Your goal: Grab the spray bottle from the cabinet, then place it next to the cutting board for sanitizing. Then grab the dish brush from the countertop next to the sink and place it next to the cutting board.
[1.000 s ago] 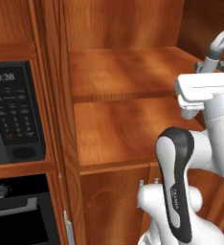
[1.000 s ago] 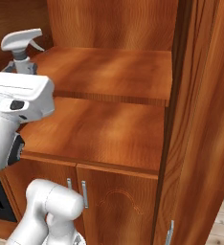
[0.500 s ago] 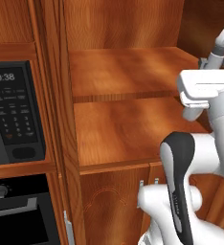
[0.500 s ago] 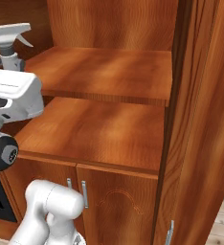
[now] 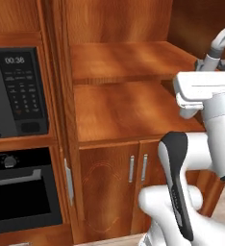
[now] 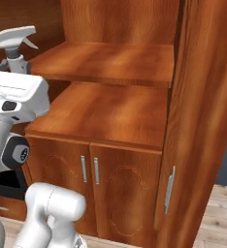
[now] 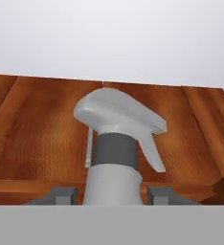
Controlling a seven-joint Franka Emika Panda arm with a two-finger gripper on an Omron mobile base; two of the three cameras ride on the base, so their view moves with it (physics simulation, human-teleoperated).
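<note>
My gripper (image 7: 113, 195) is shut on the spray bottle (image 7: 115, 143), with a dark fingertip on each side of its pale grey body. The bottle's grey trigger head (image 5: 219, 45) stands upright above my white hand, in front of the reddish-brown cabinet (image 5: 129, 105) and clear of its shelves. From the right side the spray bottle (image 6: 13, 41) sits left of the upper shelf (image 6: 110, 60), gripper (image 6: 16, 65) just beneath the head. The cutting board, dish brush and sink are out of view.
A black microwave (image 5: 18, 91) and an oven (image 5: 18, 187) stand left of the cabinet. Below the lower shelf are two closed doors with metal handles (image 6: 89, 169). A tall wooden side panel (image 6: 202, 121) rises at the right.
The whole picture has shifted and more of the lower doors shows, so the camera has backed away from the cabinet. The bottle stays in my grip, outside the shelves.
</note>
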